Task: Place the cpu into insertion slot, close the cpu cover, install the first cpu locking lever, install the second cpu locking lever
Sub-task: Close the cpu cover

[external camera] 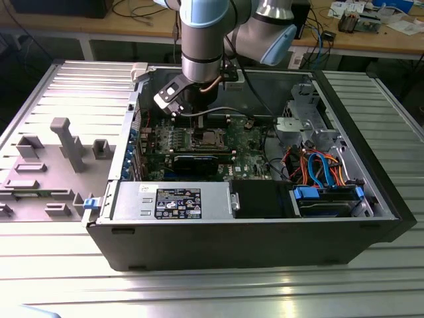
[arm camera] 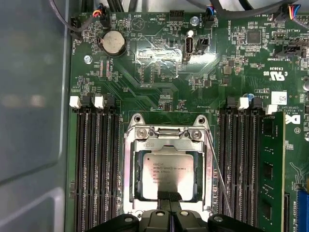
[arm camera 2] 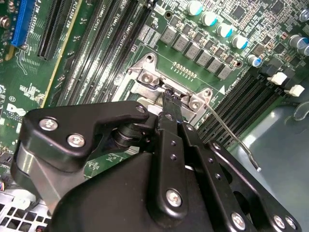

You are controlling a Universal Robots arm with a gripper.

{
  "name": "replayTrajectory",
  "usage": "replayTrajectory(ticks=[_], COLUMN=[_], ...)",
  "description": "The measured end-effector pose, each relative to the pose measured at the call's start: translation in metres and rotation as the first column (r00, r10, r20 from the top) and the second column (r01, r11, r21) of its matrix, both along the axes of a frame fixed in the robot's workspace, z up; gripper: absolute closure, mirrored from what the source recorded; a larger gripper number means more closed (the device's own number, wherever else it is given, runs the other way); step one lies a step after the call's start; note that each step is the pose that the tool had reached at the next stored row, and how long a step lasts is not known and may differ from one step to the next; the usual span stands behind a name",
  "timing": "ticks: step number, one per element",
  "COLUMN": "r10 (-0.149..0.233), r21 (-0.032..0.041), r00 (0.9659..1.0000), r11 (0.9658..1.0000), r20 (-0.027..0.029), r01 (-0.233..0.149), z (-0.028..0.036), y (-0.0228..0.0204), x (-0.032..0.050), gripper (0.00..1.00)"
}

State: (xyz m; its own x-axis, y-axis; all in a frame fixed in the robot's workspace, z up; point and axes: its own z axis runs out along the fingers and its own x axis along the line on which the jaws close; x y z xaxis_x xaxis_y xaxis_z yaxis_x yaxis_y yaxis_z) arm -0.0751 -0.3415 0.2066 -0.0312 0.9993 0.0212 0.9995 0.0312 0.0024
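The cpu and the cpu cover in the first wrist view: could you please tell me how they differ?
The cpu is a solid dull-grey square with print on top; the cpu cover is a shinier silver frame with a square window. The cpu lies inside that window, while the cpu cover surrounds it. Both are metal, square and lie flat against the green board.

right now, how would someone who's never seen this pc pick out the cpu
Inside the open computer case, find the green motherboard and the silver cpu cover between its long black slots. The cpu is the flat silver-grey square showing through that cover's window, broad and metallic, not narrow and black.
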Motion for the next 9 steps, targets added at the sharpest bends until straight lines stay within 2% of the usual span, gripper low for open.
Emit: replayTrajectory(ticks=[6,9], r10=[0.000,0.000], r21=[0.0002,0.0003], r00=[1.0000,1.0000], r11=[1.0000,1.0000], r20=[0.0002,0.0002], r01=[0.000,0.000], z=[0.0000,0.0020], y=[0.0000,0.0001], x=[-0.0001,0.0000], gripper=[0.89,0.89])
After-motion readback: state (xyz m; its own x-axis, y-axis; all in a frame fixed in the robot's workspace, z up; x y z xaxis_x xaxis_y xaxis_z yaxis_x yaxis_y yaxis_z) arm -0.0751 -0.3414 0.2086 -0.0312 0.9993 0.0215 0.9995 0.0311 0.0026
